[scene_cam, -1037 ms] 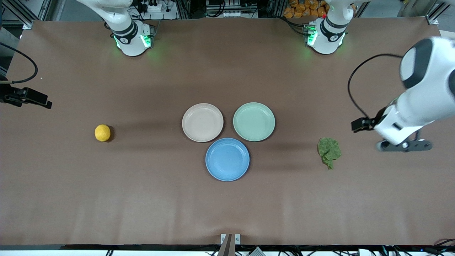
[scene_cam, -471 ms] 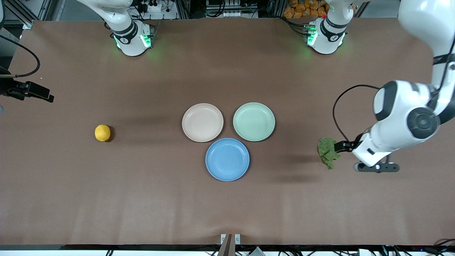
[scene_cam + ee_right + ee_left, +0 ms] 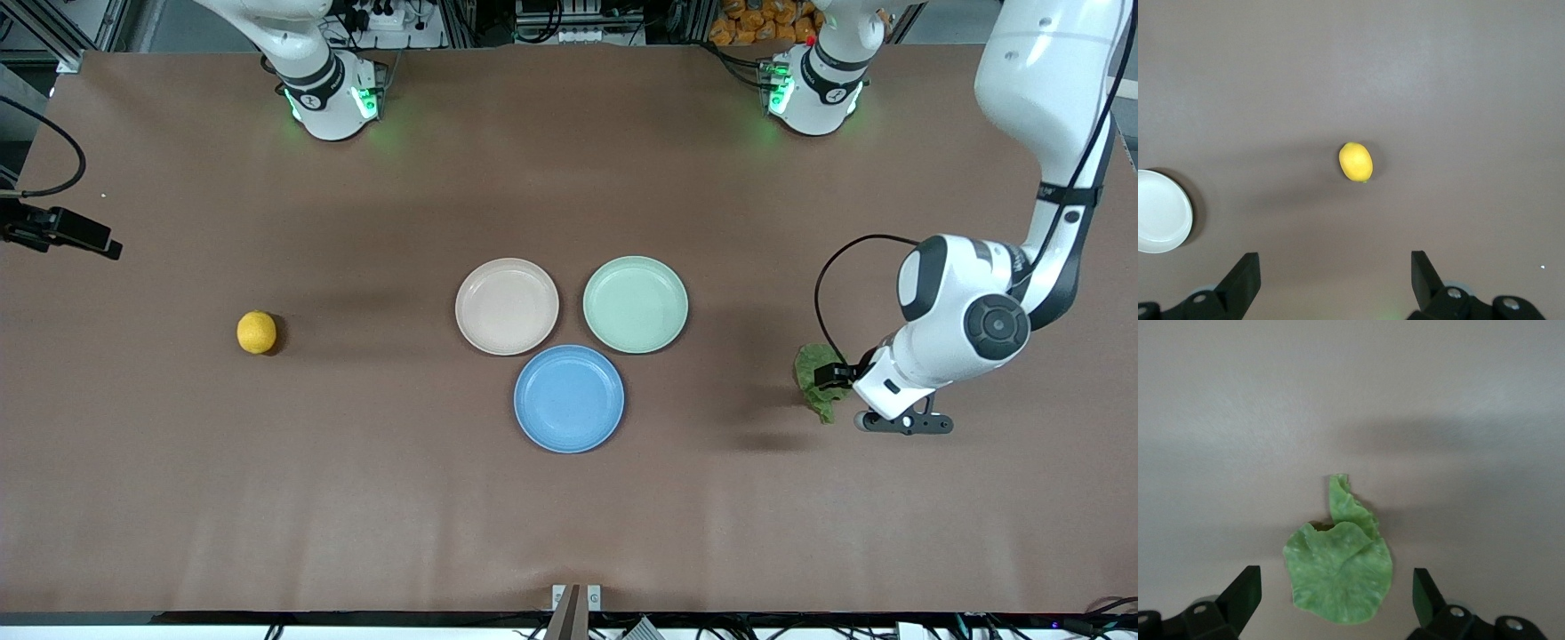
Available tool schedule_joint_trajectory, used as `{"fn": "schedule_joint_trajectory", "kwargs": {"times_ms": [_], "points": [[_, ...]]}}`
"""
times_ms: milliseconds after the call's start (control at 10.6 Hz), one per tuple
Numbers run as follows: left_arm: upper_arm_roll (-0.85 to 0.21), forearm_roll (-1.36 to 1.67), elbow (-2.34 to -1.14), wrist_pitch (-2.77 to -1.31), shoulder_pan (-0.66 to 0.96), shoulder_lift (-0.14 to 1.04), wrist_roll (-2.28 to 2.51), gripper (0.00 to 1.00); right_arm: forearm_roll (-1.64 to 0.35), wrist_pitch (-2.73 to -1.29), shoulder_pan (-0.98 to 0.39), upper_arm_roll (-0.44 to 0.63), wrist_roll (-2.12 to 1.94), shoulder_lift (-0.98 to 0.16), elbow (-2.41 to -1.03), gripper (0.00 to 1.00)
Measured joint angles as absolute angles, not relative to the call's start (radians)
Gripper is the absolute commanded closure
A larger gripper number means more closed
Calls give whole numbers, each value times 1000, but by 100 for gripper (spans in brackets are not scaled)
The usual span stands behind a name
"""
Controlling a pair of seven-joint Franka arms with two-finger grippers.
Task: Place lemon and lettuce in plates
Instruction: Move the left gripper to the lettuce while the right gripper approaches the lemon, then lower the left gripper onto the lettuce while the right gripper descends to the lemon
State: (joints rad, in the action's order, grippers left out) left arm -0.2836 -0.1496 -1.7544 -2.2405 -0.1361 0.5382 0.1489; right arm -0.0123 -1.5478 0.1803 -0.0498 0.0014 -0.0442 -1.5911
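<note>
Brown matte table (image 3: 569, 516): pink plate (image 3: 507, 306) and green plate (image 3: 635, 304) bare; wrinkly lettuce (image 3: 813, 378) under the left gripper (image 3: 1337, 592), round lemon (image 3: 1355, 161) under the right gripper (image 3: 1335, 273), both with fingers apart.

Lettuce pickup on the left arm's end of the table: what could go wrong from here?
1. The lettuce lies flat and thin on the table; the open left pincer may close over it and come up empty.
2. The three plates sit close together; a loose drop at the mint green plate could land on the blue plate.
3. The lemon could roll when the open right pincer descends.
</note>
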Motion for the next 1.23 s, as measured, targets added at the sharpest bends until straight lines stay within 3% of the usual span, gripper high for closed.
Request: {"fn": "schedule_joint_trajectory", "kwargs": {"times_ms": [754, 848, 1131, 1225], "points": [[-281, -185, -1757, -2288, -135, 666, 154, 4, -12, -1605, 180, -54, -11, -45, -1683, 0], [-281, -201, -1757, -2295, -133, 677, 156, 13, -13, -1631, 180, -53, -24, -45, -1706, 0], [-282, -238, -1739, -2317, -128, 712, 167, 64, -13, -1851, 180, -53, -38, -46, -1877, 0], [-282, -247, -1731, -2314, -124, 714, 170, 90, -13, -1925, 180, -53, -40, -46, -1948, 0]]}}
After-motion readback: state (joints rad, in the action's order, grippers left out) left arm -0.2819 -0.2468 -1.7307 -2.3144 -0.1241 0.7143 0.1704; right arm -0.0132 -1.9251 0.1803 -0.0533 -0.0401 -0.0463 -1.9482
